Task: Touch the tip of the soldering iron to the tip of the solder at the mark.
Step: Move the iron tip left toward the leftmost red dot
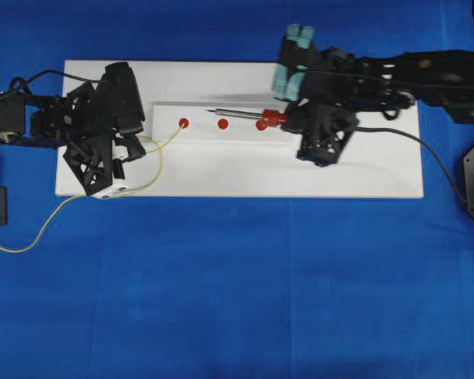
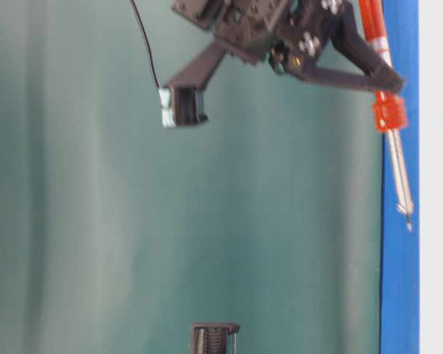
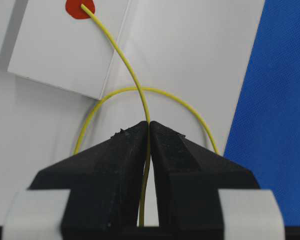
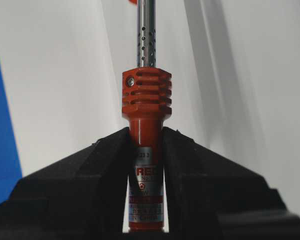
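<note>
A long white board (image 1: pixel 363 170) lies on a blue cloth (image 1: pixel 245 284). A smaller raised white strip (image 1: pixel 197 110) sits on the board, and three round red marks sit in a row on the strip: the left red mark (image 1: pixel 183 122), the middle red mark (image 1: pixel 223 123) and the right red mark (image 1: pixel 261 125).

The left gripper (image 3: pixel 149 131) is a black claw with two wedge-shaped fingers (image 3: pixel 115 165). The fingers are pressed together with the thin yellow solder wire (image 3: pixel 121 60) pinched between them. In the left wrist view the wire goes up from the claw in a soft curve, and its tip lies on the left red mark. Another part of the wire makes a loop on the board behind the claw. In the overhead view the rest of the wire trails off the board onto the blue cloth at the left.

The right gripper (image 4: pixel 146 135) is also a black claw, and it is clamped on the orange-red handle of the slim soldering iron (image 4: pixel 146 95). The ribbed collar sticks out past the claw, and the silver shaft with small holes goes on from there. In the overhead view the iron points left along the strip. Its dark tip (image 1: pixel 210 111) is near the middle red mark and well apart from the tip of the wire. A black cord (image 1: pixel 426 150) runs from the right arm off the board to the right
</note>
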You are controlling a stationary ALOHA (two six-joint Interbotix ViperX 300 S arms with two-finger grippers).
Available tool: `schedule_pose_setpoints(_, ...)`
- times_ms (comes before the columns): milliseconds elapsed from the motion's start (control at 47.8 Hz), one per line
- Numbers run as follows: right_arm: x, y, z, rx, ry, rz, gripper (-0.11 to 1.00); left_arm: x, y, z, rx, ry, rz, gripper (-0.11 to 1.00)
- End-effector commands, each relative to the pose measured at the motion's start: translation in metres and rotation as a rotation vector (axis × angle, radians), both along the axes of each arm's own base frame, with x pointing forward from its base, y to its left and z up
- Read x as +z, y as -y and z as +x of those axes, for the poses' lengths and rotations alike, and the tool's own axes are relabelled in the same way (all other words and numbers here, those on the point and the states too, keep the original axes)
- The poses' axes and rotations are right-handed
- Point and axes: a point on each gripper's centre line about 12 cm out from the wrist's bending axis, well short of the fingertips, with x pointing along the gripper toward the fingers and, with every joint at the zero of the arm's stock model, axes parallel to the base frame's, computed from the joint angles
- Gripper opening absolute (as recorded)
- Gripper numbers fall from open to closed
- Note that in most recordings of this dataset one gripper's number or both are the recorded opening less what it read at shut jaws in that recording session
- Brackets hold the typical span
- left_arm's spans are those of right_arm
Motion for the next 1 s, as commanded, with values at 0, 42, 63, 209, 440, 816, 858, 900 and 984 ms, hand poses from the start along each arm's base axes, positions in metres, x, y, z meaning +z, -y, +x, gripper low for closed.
schedule_pose_setpoints(0, 0.011, 0.001, 0.016, 0.016, 0.031, -0.018, 0.06, 0.009, 0.000, 0.006, -0.003, 0.032, 0.003, 0.03)
schedule_pose_setpoints(42, 0.010, 0.001, 0.020, 0.023, 0.030, -0.022, 0.06, 0.009, 0.000, 0.006, 0.000, 0.032, 0.002, 0.03)
schedule_pose_setpoints(63, 0.010, 0.001, 0.023, 0.026, 0.030, -0.023, 0.06, 0.010, 0.000, 0.006, -0.002, 0.034, 0.004, 0.03)
schedule_pose_setpoints(209, 0.007, -0.001, 0.034, 0.044, 0.025, -0.031, 0.06, 0.009, 0.000, 0.005, -0.003, 0.027, 0.003, 0.03)
schedule_pose_setpoints(440, 0.000, 0.000, 0.039, 0.046, 0.002, -0.026, 0.06, 0.009, 0.000, 0.005, -0.003, 0.026, 0.003, 0.03)
schedule_pose_setpoints(816, -0.004, -0.001, 0.039, 0.049, -0.017, -0.021, 0.06, 0.009, 0.000, 0.005, -0.002, 0.023, 0.002, 0.03)
schedule_pose_setpoints(858, -0.004, -0.002, 0.039, 0.051, -0.017, -0.021, 0.06, 0.009, 0.000, 0.005, -0.002, 0.023, 0.002, 0.03)
schedule_pose_setpoints(900, -0.004, -0.002, 0.040, 0.051, -0.017, -0.021, 0.06, 0.009, 0.000, 0.005, -0.002, 0.026, 0.003, 0.03)
schedule_pose_setpoints(984, -0.004, -0.002, 0.041, 0.052, -0.014, -0.022, 0.06, 0.010, 0.000, 0.006, -0.001, 0.026, 0.002, 0.03)
